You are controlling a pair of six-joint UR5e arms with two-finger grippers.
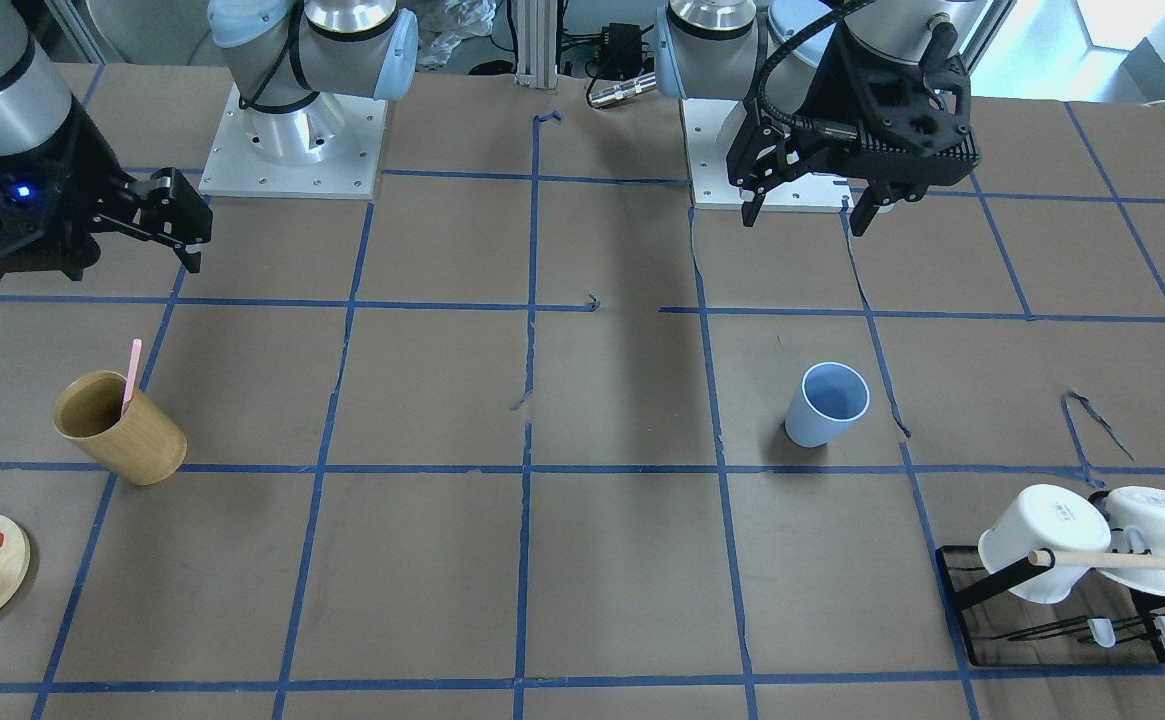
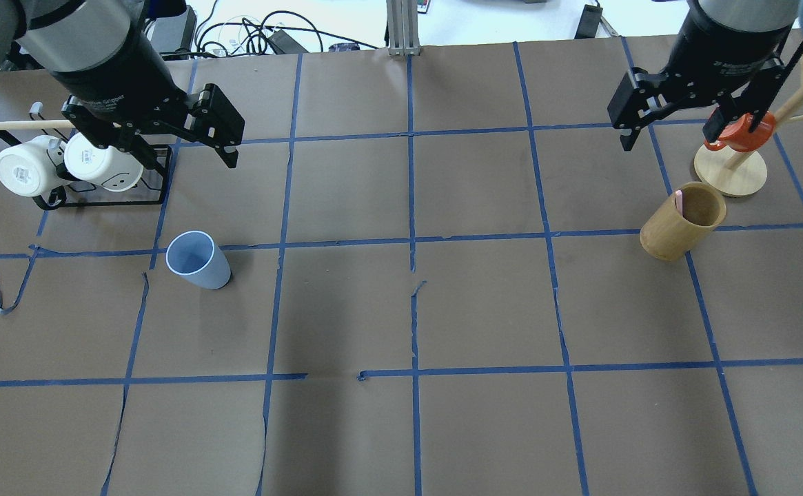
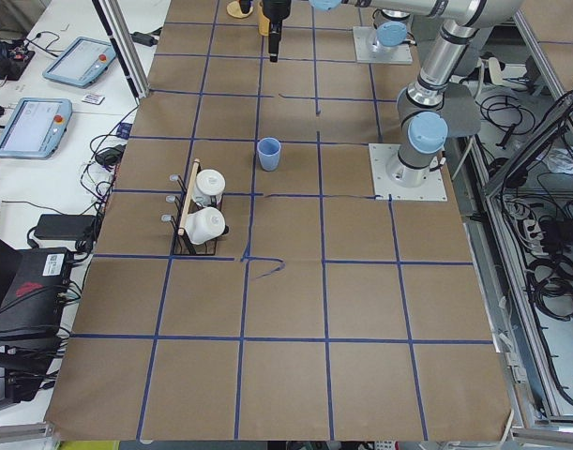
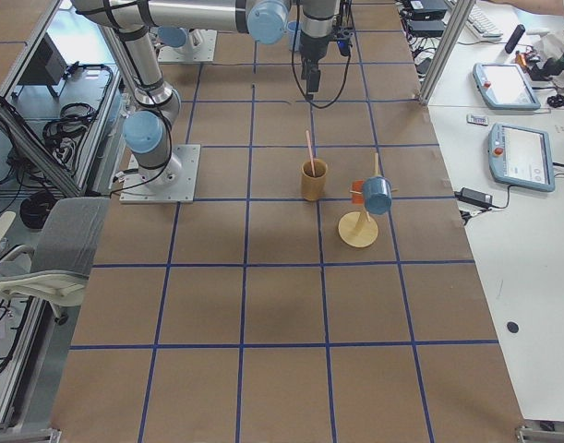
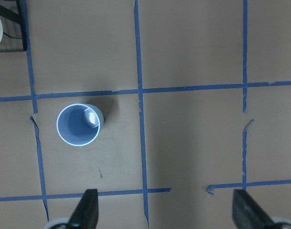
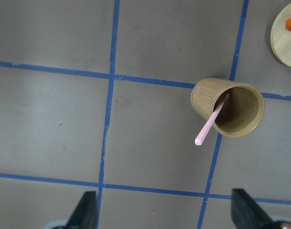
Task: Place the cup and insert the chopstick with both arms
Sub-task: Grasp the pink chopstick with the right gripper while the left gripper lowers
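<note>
The pale blue cup (image 1: pixel 827 405) stands upright and empty on the table, below my left gripper; it also shows in the overhead view (image 2: pixel 198 260) and the left wrist view (image 5: pixel 78 125). My left gripper (image 1: pixel 807 218) is open and empty, raised above the table. The pink chopstick (image 6: pixel 211 121) leans inside a tan wooden cup (image 6: pixel 228 109), its top sticking out; it also shows in the front view (image 1: pixel 131 375). My right gripper (image 2: pixel 670 138) is open and empty, raised above and beside the wooden cup (image 2: pixel 682 220).
A black rack (image 2: pixel 101 200) with two white mugs (image 2: pixel 63 165) and a wooden rod stands on the table, well below my left gripper. A round wooden stand (image 2: pixel 730 169) with an orange cup (image 2: pixel 742 132) stands just past the wooden cup.
</note>
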